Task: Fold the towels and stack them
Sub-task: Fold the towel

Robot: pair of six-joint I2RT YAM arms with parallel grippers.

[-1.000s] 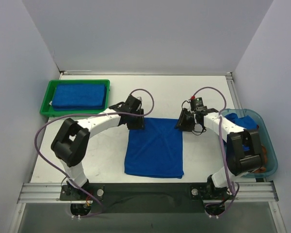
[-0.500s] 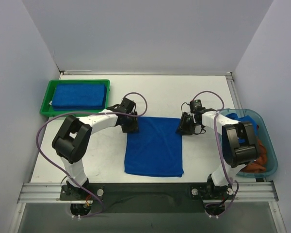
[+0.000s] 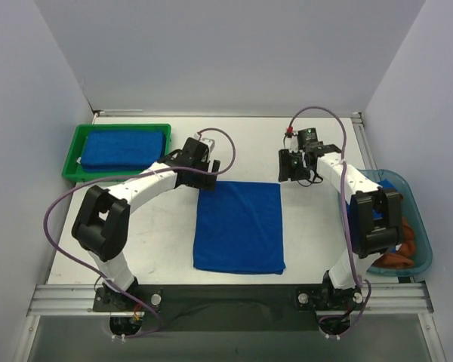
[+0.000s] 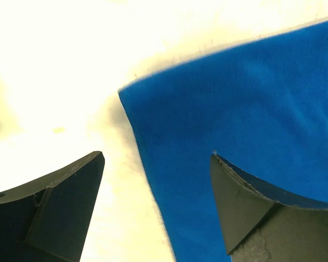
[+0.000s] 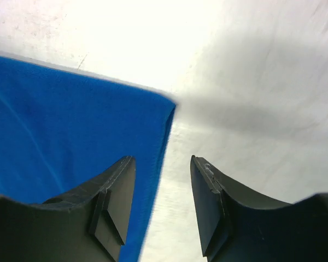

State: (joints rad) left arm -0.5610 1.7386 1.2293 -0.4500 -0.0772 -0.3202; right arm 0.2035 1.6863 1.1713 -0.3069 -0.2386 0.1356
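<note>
Noted L end effector (image 4: 157, 158), R end effector (image 5: 162, 159) open, empty, over far corners of towel (image 3: 239, 226), flat on tabletop (image 3: 162, 245) prob. for folding.

Towel (image 3: 239, 226) flat at ctr of table (image 3: 166, 241): passable above. Obstacles: tray (image 3: 69, 160) at far-left corner, bin (image 3: 417, 211) along right edge.

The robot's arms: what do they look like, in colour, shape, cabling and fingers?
Both the left arm and the right arm have white tubular links joined by bulky black joints. A purple cable loops loosely along each arm from base to wrist. A small red part sits by the right wrist. In the wrist views the fingers are dark grey, matte, wedge-shaped blades.
</note>
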